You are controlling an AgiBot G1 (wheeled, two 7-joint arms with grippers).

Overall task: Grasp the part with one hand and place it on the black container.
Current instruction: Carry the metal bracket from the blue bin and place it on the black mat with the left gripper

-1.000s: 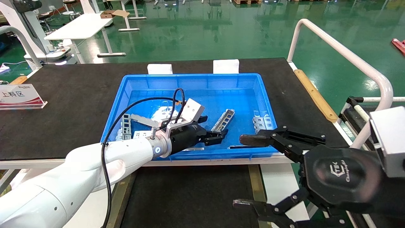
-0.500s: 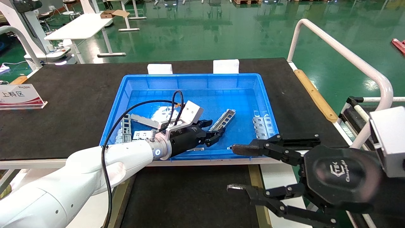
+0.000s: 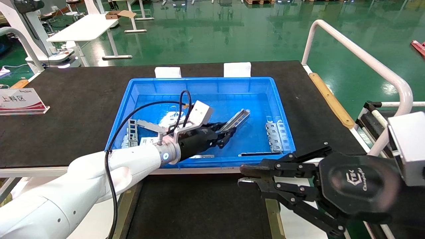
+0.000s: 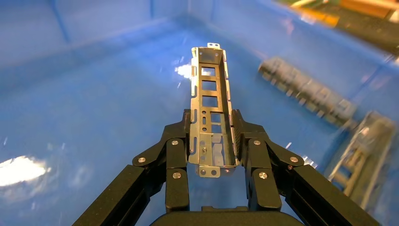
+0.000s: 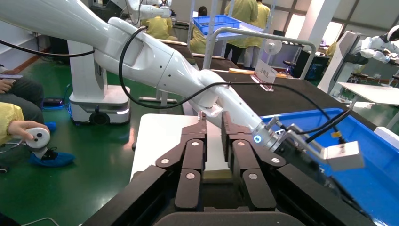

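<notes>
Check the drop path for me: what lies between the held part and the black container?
In the head view, only the blue bin's near wall and the table edge separate the part, clamped by the left gripper, from the black container.

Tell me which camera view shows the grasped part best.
The left wrist view: the part fills the centre, cutouts and side walls clear, clamped in the left gripper. The head view shows it small and tilted above the blue bin. The right wrist view misses it.
</notes>
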